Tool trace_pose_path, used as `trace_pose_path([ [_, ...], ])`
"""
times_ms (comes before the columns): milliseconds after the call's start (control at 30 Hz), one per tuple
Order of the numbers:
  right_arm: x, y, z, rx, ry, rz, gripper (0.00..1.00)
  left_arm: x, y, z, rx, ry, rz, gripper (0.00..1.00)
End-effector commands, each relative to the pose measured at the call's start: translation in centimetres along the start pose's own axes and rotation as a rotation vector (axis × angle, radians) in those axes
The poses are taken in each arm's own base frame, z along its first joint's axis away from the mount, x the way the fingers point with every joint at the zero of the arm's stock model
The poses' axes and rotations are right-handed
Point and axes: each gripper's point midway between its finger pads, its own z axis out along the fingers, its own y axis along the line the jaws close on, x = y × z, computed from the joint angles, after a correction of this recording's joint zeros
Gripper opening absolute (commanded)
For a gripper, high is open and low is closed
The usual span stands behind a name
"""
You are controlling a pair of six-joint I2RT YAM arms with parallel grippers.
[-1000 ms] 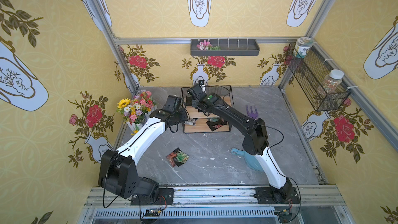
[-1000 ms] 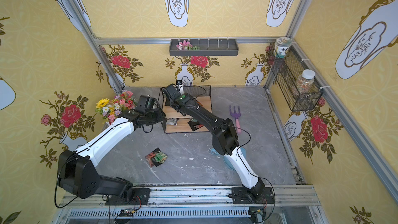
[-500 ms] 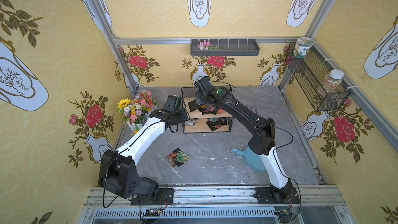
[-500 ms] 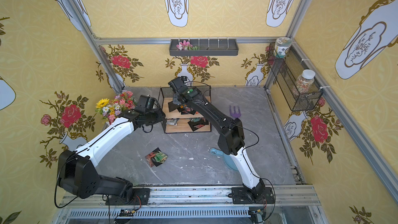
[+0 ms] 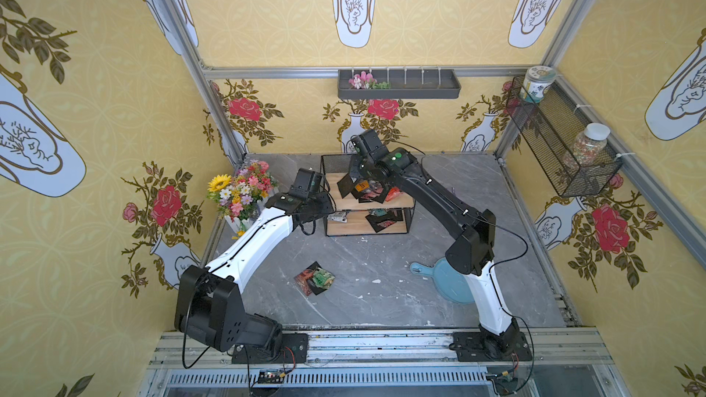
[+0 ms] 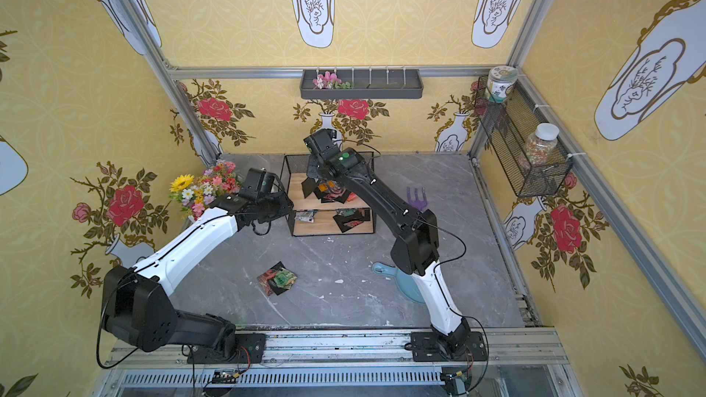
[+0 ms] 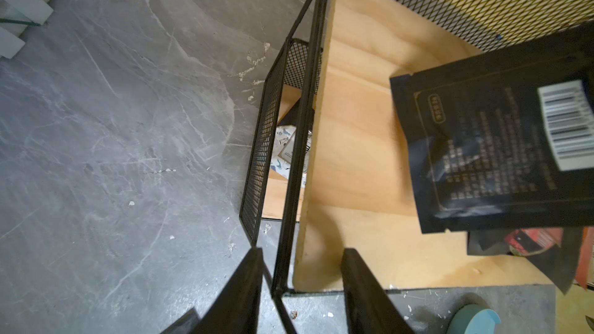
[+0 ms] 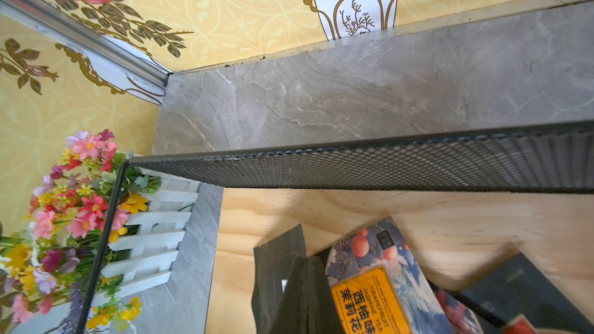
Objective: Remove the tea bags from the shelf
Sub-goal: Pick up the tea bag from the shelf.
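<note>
My right gripper (image 8: 303, 268) is pressed together on a black square tea bag with a barcode label (image 7: 488, 155). The bag hangs tilted from it, just above the upper board of the small two-tier wooden shelf in a black wire frame (image 5: 355, 229). Just beneath that gripper lies a heap of black, red and orange tea bags (image 5: 376, 192). Lower down, more tea bags (image 5: 384, 219) sit on the bottom board. My left gripper (image 7: 301, 253) is spread, with the shelf's front corner post between its fingers. I cannot tell whether they touch it. Two loose tea bags (image 5: 314, 278) lie on the grey marble table (image 5: 382, 261), well apart from both grippers.
</note>
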Motion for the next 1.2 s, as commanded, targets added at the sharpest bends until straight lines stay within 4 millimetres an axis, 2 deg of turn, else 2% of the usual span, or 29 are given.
trace_pose_path([
  [0, -1.0, 0.5, -0.7, -0.051, -0.010, 0.072, 0.00, 0.5, 0.2, 0.2, -0.009, 0.026, 0.009, 0.45],
  [367, -3.3, 0.1, -1.3, -0.190, 0.018, 0.291, 0.00, 0.3, 0.1, 0.3, -0.008, 0.023, 0.011, 0.45],
  [667, -4.7, 0.5, -2.3, -0.259, 0.009, 0.372, 0.00, 0.3, 0.0, 0.3, -0.008, 0.026, 0.009, 0.45],
  [933, -4.8, 0.6, -3.3, -0.287, 0.008, 0.400, 0.00, 0.3, 0.0, 0.3, -0.007, 0.026, 0.011, 0.45],
  [1033, -5.0, 0.8, -4.3, -0.306, 0.002, 0.403, 0.00, 0.3, 0.0, 0.4, -0.007, 0.026, 0.013, 0.45],
  [1167, -4.0, 0.5, -4.7, -0.320, 0.022, 0.403, 0.00, 0.3, 0.0, 0.4, -0.009, 0.026, 0.013, 0.45],
])
